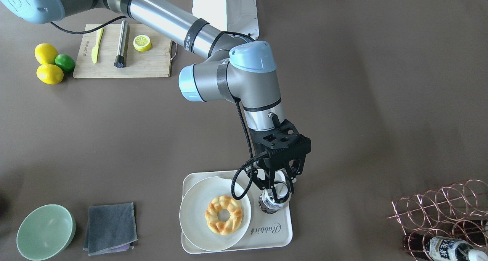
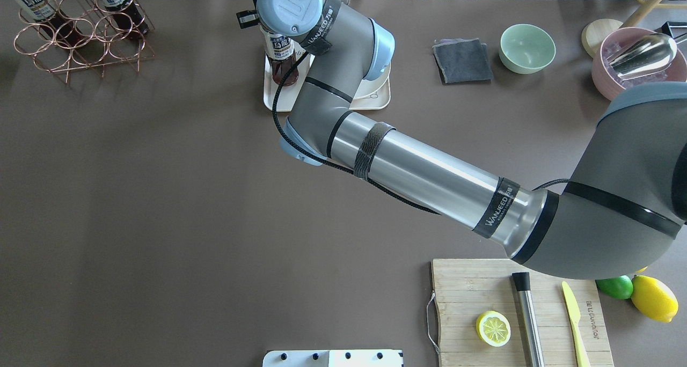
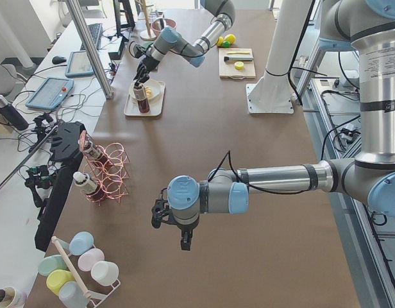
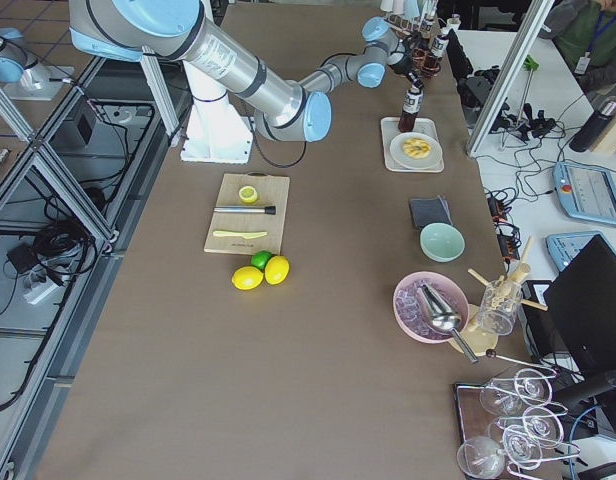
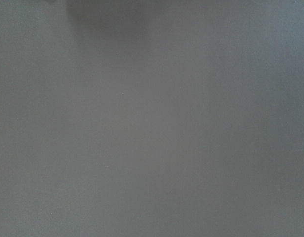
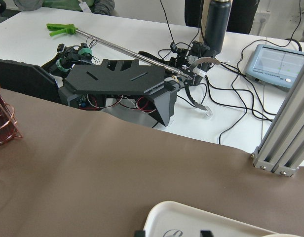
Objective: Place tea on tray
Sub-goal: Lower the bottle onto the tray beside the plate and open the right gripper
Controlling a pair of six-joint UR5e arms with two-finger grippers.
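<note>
A brown desk (image 1: 362,120) runs beside a cable-strewn white bench (image 6: 33,24), with a cutting board (image 1: 145,62) and copper rack (image 1: 446,203) well apart from the tray (image 1: 274,234). The right hand (image 1: 277,186) opens around the top of the tea (image 1: 271,204), which stands upright on the tray just beside a doughnut plate (image 1: 198,219). Whether the left hand (image 3: 178,231), over bare desk, is spread cannot be told.

Robotics lab: aluminium framing (image 4: 509,75), teach pendants (image 4: 593,192), cable-strewn white bench (image 6: 122,27).
</note>
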